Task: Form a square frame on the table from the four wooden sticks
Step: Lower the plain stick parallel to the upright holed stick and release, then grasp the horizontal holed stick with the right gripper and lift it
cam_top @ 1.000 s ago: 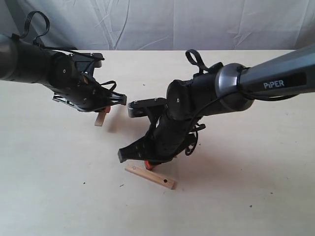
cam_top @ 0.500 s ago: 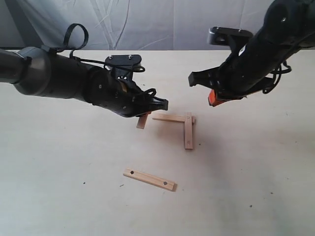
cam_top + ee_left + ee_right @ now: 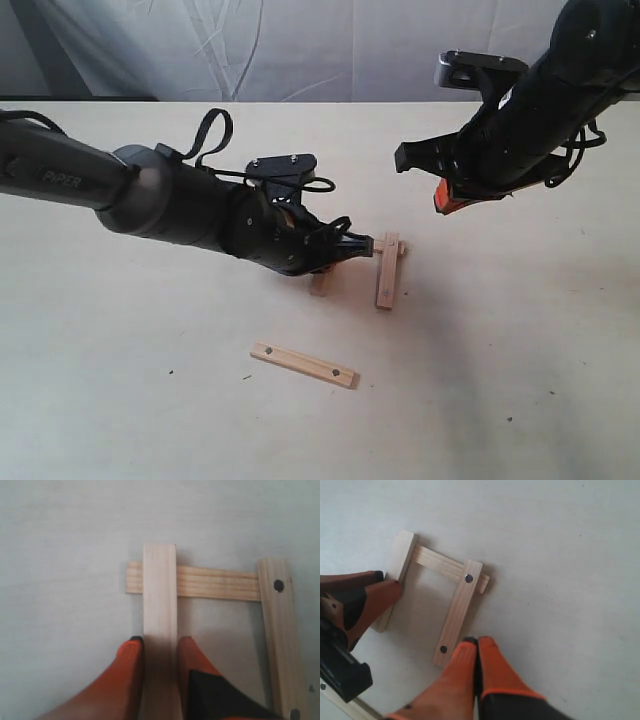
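My left gripper (image 3: 345, 249) (image 3: 160, 642) is shut on a plain wooden stick (image 3: 160, 595) (image 3: 320, 284). That stick lies across the free end of a cross stick (image 3: 215, 582) (image 3: 440, 562). A stick with dark holes (image 3: 387, 270) (image 3: 280, 635) (image 3: 457, 612) crosses the other end, so the three form a U of the square frame on the table (image 3: 520, 350). The fourth stick (image 3: 304, 364) lies alone nearer the front. My right gripper (image 3: 447, 197) (image 3: 478, 641) is shut and empty, hanging above the table to the right of the frame.
A wrinkled grey cloth backdrop (image 3: 330, 45) hangs behind the table's far edge. My left arm (image 3: 170, 205) stretches low over the table from the left. In the right wrist view the left gripper's orange fingers (image 3: 375, 592) show beside the held stick (image 3: 400, 562).
My left gripper has moved right and down with its stick, setting it across the cross stick's free end. The right gripper has moved far up and to the right.
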You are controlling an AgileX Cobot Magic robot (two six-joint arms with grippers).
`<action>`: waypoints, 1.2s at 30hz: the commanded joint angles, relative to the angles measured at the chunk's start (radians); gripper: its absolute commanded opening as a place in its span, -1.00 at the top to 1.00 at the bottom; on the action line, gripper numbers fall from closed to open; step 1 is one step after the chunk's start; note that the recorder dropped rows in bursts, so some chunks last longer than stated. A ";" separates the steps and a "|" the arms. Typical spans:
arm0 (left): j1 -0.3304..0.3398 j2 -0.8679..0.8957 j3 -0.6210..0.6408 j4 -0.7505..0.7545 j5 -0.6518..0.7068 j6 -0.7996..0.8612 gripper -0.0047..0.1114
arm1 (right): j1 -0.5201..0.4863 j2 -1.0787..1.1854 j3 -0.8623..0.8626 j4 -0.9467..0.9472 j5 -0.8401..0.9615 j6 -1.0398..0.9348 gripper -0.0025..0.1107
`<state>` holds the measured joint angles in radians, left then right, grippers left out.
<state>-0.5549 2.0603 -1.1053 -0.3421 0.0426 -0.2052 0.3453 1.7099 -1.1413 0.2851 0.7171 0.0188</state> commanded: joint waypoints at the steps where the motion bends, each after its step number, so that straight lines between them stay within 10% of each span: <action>1: -0.003 0.010 -0.002 0.071 0.003 0.001 0.90 | -0.006 -0.007 0.000 -0.011 -0.004 -0.025 0.96; 9: 0.028 -0.056 -0.002 0.168 0.035 0.003 0.16 | -0.006 -0.007 0.000 -0.003 0.008 -0.053 0.42; 15: 0.098 -0.181 -0.002 0.287 0.154 0.003 0.14 | 0.033 -0.007 0.000 0.063 0.045 -0.204 0.37; 26: 0.463 -0.430 -0.002 0.342 0.520 0.003 0.14 | 0.385 0.119 -0.013 0.035 0.056 -0.344 0.37; 36: 0.502 -0.642 0.000 0.373 0.589 0.008 0.14 | 0.523 0.289 -0.135 -0.167 0.132 -0.368 -0.02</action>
<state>-0.0520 1.4612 -1.1053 0.0268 0.6260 -0.1994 0.8552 1.9785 -1.2495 0.1558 0.8433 -0.3230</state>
